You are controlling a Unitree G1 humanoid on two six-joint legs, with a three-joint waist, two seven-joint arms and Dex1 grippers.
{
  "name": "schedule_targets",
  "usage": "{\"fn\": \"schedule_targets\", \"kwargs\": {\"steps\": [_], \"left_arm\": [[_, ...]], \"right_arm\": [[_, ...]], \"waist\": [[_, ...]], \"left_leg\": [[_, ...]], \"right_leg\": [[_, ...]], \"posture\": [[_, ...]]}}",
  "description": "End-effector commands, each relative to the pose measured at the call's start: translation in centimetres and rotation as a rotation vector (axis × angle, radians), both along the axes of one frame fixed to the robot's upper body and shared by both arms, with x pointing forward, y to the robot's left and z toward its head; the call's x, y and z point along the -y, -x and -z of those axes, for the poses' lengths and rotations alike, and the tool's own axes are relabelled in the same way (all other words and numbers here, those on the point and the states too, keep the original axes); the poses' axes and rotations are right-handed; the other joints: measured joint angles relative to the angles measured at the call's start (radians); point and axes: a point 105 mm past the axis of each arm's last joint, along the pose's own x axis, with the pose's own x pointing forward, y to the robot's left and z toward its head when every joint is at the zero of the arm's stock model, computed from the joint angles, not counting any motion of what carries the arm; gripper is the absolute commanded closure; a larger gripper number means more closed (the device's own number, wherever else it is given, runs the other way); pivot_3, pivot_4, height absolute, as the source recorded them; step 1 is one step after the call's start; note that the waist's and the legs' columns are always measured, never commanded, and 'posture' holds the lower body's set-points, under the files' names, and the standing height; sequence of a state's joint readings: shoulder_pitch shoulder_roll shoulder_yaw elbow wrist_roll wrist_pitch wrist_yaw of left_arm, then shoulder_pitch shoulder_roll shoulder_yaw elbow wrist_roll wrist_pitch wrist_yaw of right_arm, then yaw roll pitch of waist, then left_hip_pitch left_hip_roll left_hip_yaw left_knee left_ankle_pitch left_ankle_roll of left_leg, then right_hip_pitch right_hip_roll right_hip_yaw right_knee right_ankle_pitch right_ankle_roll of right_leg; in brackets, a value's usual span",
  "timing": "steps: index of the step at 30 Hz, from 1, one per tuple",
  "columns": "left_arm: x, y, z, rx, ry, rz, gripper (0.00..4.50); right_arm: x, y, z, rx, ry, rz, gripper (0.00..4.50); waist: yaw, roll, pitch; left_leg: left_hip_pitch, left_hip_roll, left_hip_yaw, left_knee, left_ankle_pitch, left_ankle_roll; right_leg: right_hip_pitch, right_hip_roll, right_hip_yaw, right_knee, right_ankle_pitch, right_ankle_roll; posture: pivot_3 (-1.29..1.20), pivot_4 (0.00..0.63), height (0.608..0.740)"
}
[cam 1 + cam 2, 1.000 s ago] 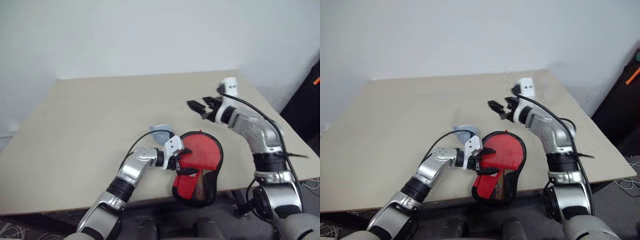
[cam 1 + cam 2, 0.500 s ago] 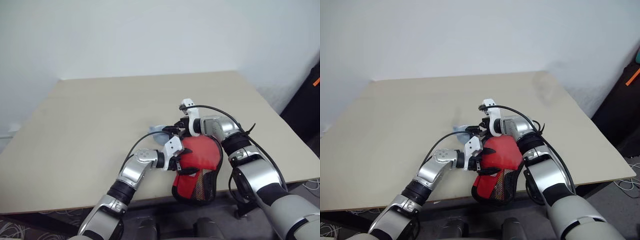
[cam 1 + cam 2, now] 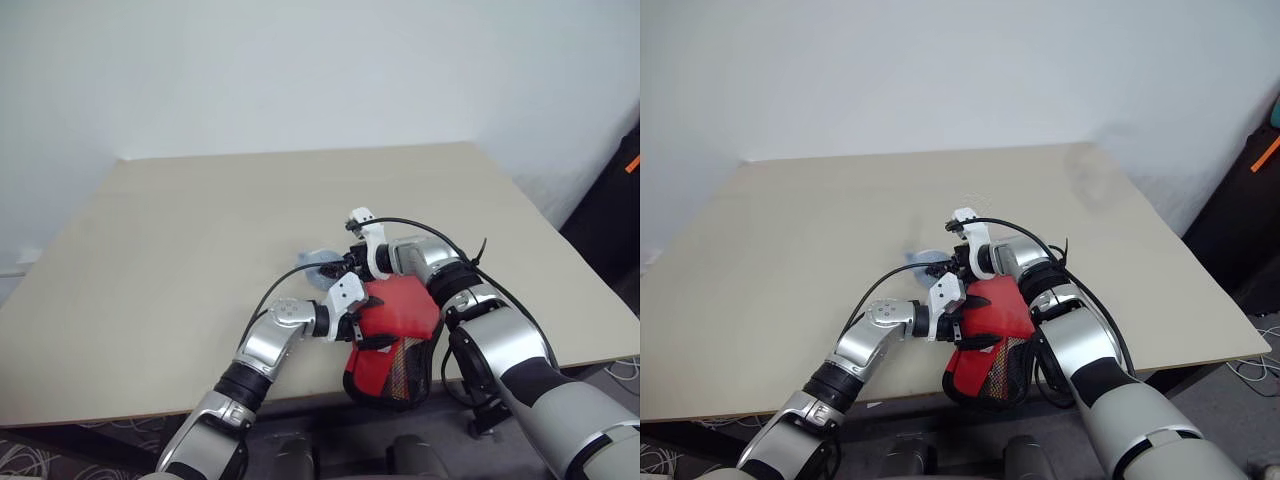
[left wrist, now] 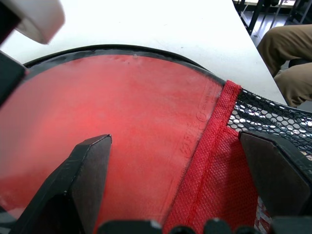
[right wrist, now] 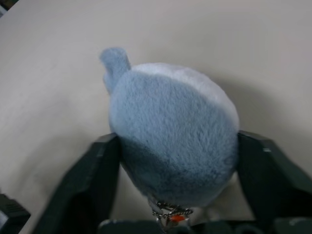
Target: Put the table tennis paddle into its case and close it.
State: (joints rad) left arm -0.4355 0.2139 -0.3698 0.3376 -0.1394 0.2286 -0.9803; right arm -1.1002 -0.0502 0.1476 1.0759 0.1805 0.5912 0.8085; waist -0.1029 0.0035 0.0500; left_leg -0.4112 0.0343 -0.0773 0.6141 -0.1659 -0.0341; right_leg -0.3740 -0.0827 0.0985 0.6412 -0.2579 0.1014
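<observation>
Case (image 3: 395,340) lies at the table's (image 3: 180,250) near edge, mouth toward the left gripper (image 4: 180,170), whose spread fingers straddle it, holding nothing. Inside, the table tennis paddle (image 4: 107,131) shows its red face; handle hidden. Right gripper (image 5: 178,195) brackets the grey-blue plush (image 5: 173,131).

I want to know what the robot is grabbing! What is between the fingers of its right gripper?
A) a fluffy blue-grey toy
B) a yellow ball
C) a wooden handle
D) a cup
A: in the right wrist view, the two fingers of the right gripper sit on either side of the fluffy blue-grey toy, which rests on the table.
</observation>
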Motion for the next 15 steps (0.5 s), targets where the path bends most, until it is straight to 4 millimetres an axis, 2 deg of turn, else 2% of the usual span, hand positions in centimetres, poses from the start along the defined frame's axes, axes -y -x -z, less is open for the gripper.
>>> {"fn": "schedule_targets", "kwargs": {"steps": [1, 5, 7, 9, 11, 15], "left_arm": [[-1.6, 0.7, 3.5, -0.133, -0.102, -0.054, 0.0], [-1.7, 0.7, 3.6, -0.141, -0.111, -0.055, 0.0], [-1.8, 0.7, 3.7, -0.152, -0.119, -0.056, 0.0], [-1.8, 0.6, 3.7, -0.156, -0.121, -0.059, 0.0], [-1.8, 0.6, 3.7, -0.156, -0.121, -0.061, 0.0], [-1.6, 0.4, 3.6, -0.161, -0.126, -0.061, 0.0]], "right_arm": [[-0.8, -1.1, -2.8, 0.089, -0.051, 0.012, 2.38], [-0.6, -2.3, -3.7, 0.13, -0.1, 0.127, 3.68], [-0.3, -2.8, -4.0, 0.148, -0.117, 0.179, 4.16], [0.2, -3.4, -4.1, 0.167, -0.128, 0.239, 4.38], [0.7, -3.8, -4.2, 0.174, -0.138, 0.289, 4.42], [3.2, -5.3, -4.1, 0.216, -0.127, 0.467, 4.42]], "waist": [[-0.001, 0.0, 0.0], [-0.001, 0.0, 0.0], [-0.001, 0.0, 0.0], [-0.002, 0.0, 0.0], [-0.003, 0.0, 0.0], [-0.005, 0.0, 0.0]], "left_leg": [[0.0, 0.0, 0.0, 0.0, 0.0, 0.0], [0.0, 0.0, -0.001, 0.0, 0.0, 0.0], [0.0, 0.0, -0.001, -0.001, 0.0, 0.0], [0.0, 0.0, -0.001, -0.001, 0.0, 0.0], [0.0, 0.0, -0.002, -0.001, 0.0, 0.0], [0.0, 0.0, -0.002, -0.001, 0.0, 0.0]], "right_leg": [[0.0, 0.0, 0.0, 0.0, 0.0, 0.0], [0.0, 0.0, 0.0, 0.0, 0.0, 0.0], [0.0, 0.0, -0.001, 0.0, 0.0, 0.0], [0.0, 0.0, -0.001, 0.0, 0.0, 0.0], [0.0, 0.0, -0.001, 0.0, 0.0, 0.0], [0.0, 0.0, -0.001, 0.0, 0.0, 0.0]], "posture": [[0.0, 0.0, 0.74], [0.0, 0.0, 0.74], [0.0, 0.0, 0.74], [0.0, 0.0, 0.74], [0.0, 0.0, 0.74], [0.0, 0.0, 0.74]]}}
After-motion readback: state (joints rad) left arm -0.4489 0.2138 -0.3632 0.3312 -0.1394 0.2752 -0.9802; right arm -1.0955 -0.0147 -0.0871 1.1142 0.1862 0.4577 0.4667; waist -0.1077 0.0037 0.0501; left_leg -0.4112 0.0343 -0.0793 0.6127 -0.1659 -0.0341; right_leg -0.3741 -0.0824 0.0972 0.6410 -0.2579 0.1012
